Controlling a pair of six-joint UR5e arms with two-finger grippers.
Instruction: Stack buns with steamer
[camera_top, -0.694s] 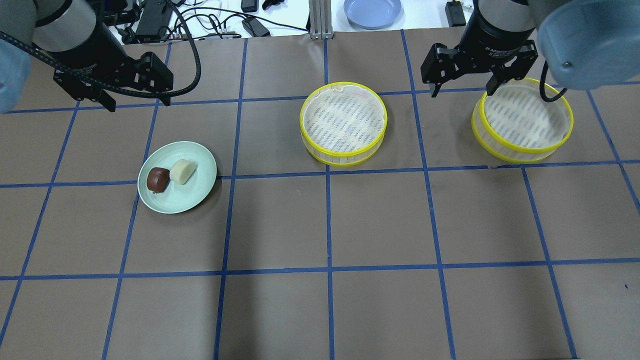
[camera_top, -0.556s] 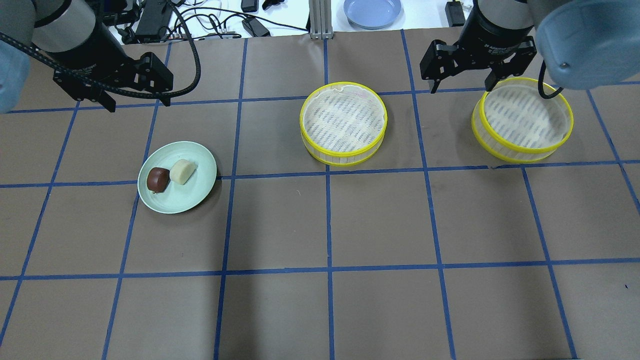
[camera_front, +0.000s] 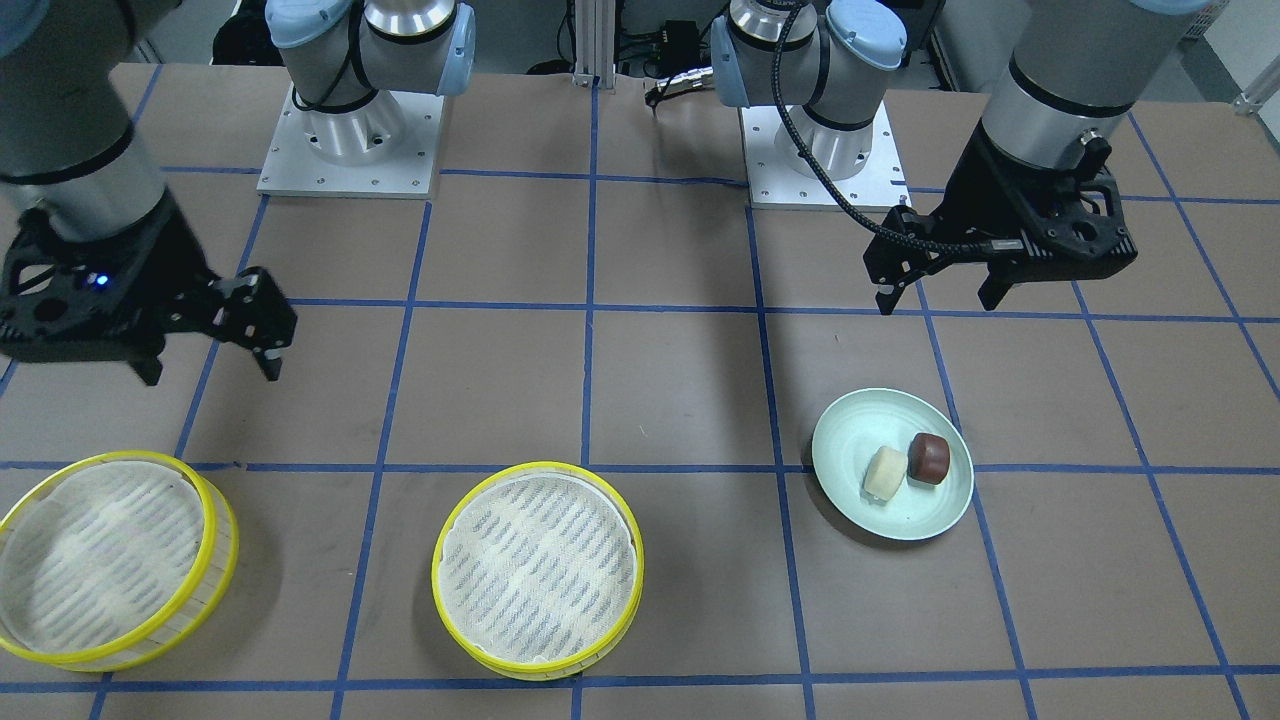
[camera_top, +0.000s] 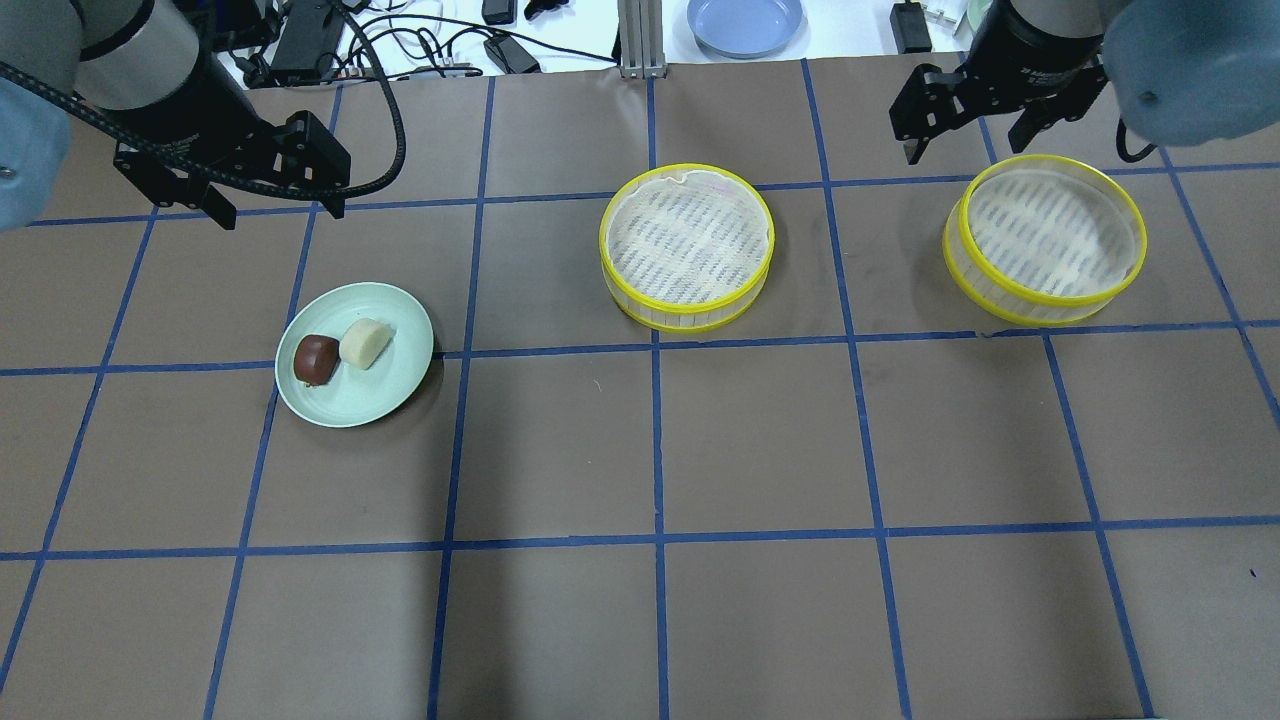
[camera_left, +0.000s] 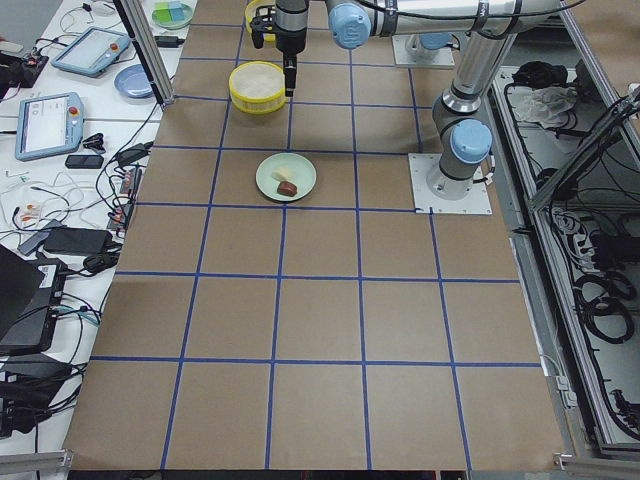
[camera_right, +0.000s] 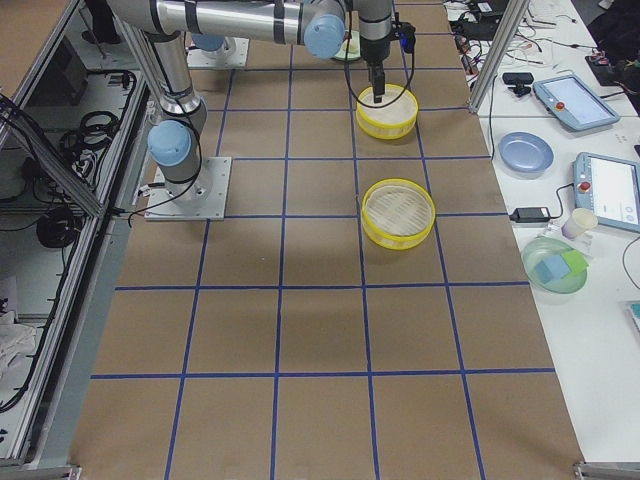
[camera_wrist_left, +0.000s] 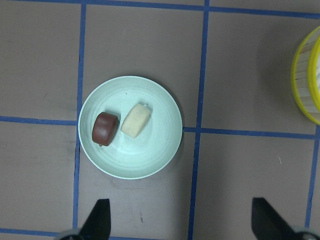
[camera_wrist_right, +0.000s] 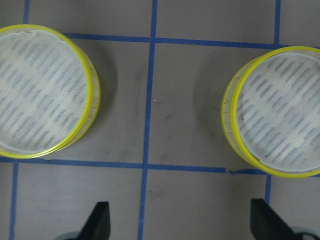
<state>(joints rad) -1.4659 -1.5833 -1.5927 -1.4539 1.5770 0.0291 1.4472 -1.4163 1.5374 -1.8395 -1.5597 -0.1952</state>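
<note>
The cream-white bun (camera_top: 365, 342) and the dark red-brown bun (camera_top: 316, 359) lie side by side on a pale green plate (camera_top: 385, 398) at the left. They also show in the left wrist view, cream-white bun (camera_wrist_left: 136, 120) and red-brown bun (camera_wrist_left: 104, 129). Two yellow-rimmed steamer trays stand empty, one in the middle (camera_top: 686, 246) and one at the right (camera_top: 1045, 238). My left gripper (camera_top: 278, 208) is open and empty, up in the air beyond the plate. My right gripper (camera_top: 965, 143) is open and empty, off the right tray's far rim.
A blue plate (camera_top: 745, 22), cables and power bricks lie on the white table beyond the brown mat. The two arm bases (camera_front: 350, 140) (camera_front: 820, 150) stand on the robot's side. Blue tape lines grid the mat.
My right gripper has moved toward the right tray, up and to the right in the overhead view. The left gripper has barely moved. The buns and trays have stayed put.
</note>
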